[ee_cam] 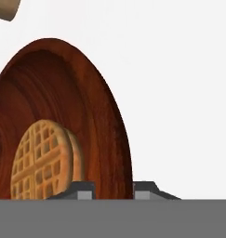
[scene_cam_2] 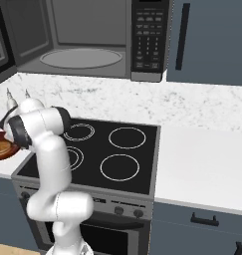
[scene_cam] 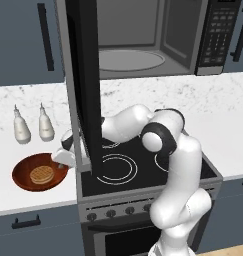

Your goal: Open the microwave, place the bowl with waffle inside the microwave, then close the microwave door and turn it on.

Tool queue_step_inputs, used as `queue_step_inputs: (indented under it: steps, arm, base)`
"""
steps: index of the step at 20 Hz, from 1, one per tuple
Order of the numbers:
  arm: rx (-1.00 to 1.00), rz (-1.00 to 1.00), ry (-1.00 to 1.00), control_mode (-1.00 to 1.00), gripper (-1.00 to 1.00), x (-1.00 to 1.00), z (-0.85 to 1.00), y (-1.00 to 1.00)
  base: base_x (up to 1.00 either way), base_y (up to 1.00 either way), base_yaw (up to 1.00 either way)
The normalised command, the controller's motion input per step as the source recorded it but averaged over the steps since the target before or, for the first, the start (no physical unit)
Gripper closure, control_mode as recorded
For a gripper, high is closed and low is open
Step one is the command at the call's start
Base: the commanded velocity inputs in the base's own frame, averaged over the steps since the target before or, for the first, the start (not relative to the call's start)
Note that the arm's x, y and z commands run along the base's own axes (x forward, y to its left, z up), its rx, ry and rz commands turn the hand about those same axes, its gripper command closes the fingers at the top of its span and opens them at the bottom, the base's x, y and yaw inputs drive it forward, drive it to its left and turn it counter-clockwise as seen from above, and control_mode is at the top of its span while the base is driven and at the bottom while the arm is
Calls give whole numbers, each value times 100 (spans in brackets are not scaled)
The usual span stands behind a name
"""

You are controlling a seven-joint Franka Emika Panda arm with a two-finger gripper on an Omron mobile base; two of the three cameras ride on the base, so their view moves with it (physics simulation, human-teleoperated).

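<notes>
Microwave door swung open. Bowl with waffle on tabletop, at 9 o'clock of the stove. Gripper fingers spread, straddling bowl's rim. Judgement: pinch rim firmly, lift level so the waffle stays put.

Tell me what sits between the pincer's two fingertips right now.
In the hand view, the bowl's right rim runs between the pincer's fingertips: one tip inside by the waffle, the other outside over white counter.
</notes>
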Motion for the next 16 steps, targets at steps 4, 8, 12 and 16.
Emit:
queue_step_inputs:
  steps: [4, 8, 12, 16]
  arm:
    - [4, -24, 0, -100, 100, -28, 29, -28]
    - [3, -39, 1, -100, 100, -48, 65, -81]
    - [0, -40, 0, -100, 100, -54, 49, -100]
    - [0, -38, 0, -100, 100, -47, 79, -98]
  base:
    - [0, 0, 0]
    - [0, 0, 0]
    - [0, 0, 0]
    - [0, 0, 0]
